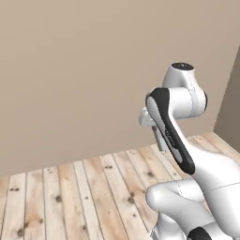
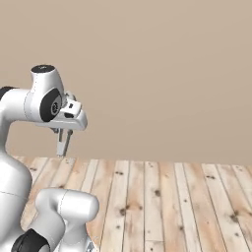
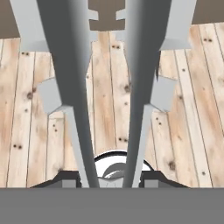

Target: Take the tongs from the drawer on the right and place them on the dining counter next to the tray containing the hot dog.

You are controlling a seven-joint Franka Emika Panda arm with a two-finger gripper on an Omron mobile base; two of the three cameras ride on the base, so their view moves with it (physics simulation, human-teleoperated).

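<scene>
I held nothing between my pincer fingers, both pointing down over the plank floor, my arm folded high.

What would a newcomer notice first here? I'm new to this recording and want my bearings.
First, the gripper: in the hand view its two long grey fingers run up the middle, holding nothing above a plank floor. From the base views, the white arm is folded up high, the gripper pointing down in front of a bare beige wall.
</scene>
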